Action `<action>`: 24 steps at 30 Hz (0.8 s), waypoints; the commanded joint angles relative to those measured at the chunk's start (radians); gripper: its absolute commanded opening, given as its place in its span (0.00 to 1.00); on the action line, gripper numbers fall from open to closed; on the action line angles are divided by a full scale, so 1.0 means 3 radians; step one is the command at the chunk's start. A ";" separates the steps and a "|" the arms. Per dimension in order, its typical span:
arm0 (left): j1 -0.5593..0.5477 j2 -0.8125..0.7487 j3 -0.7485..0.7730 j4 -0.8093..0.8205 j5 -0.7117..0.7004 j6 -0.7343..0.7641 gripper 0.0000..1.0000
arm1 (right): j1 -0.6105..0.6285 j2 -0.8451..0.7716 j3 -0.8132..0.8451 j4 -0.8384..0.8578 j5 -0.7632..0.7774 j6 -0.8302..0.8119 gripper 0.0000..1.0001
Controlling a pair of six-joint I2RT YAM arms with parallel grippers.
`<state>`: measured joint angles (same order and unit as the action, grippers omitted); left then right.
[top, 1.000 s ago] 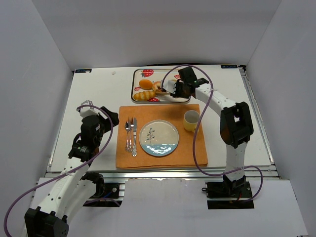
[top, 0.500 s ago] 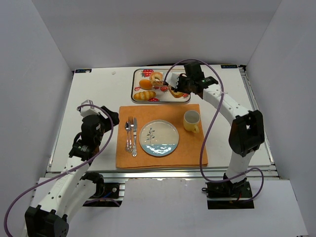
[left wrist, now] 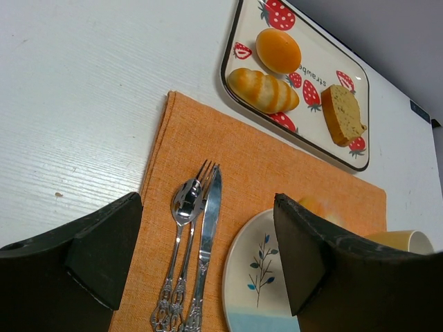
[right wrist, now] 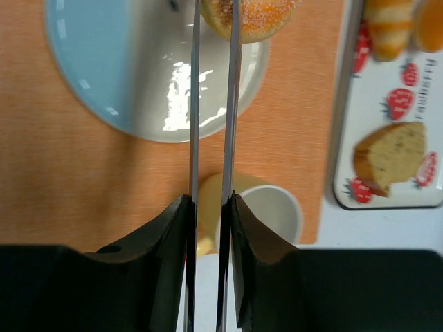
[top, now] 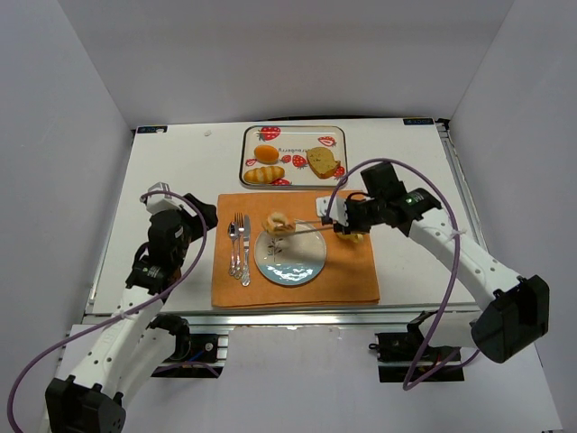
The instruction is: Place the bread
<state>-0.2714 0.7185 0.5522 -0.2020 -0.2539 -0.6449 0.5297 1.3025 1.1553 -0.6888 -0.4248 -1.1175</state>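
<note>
— White walls [top: 288,54] on three sides, a white desk [top: 171,180], an orange placemat [top: 230,293] laid in the middle. Where is the bread?

— The bread [top: 278,223], a sugared ring, is pinched at the tips of the tongs [top: 311,228], over the far left rim of the plate [top: 293,269]. Whether it touches the rim or hangs just above it, I cannot tell.

— And who holds the tongs?

— The right pincer [top: 346,225], clamped on their handle end and squeezing the two blades nearly together. In the wrist view they run straight out from between its fingers to the bread.

— So which way does the bread lie from it?

— Out to the robot's left, at the far end of the tongs, whose long axis runs side to side across the desk. The plate's middle lies a little nearer the bases than the bread. I judge the move to be a short shift toward the near side, a dip, then easing the squeeze.

— The left pincer?

— The left pincer [left wrist: 208,252] is spread wide with nothing in it, off the placemat's left edge, near the cutlery [top: 239,248].

— Anything in the way?

— The cup [right wrist: 273,207] sits right under the right pincer; a low dip could knock it. The tray [top: 245,158] with three other pieces is well apart, beyond the placemat.
</note>
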 commanded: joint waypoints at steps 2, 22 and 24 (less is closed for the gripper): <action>0.0015 0.0074 0.0005 0.0101 0.0048 0.0012 0.86 | 0.0116 -0.0159 -0.0251 -0.0133 -0.0072 -0.0069 0.13; 0.0015 0.0085 0.0031 0.0096 0.0033 0.0038 0.86 | 0.0167 -0.0287 -0.0297 -0.0179 -0.0143 -0.0054 0.48; 0.0015 0.0090 0.0026 0.0101 0.0038 0.0043 0.86 | 0.0167 -0.0328 -0.0247 -0.0189 -0.0194 -0.0018 0.48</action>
<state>-0.2710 0.7536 0.5522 -0.1867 -0.2470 -0.6434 0.5774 1.2449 1.0229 -0.7368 -0.4274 -1.1328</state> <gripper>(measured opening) 0.856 0.486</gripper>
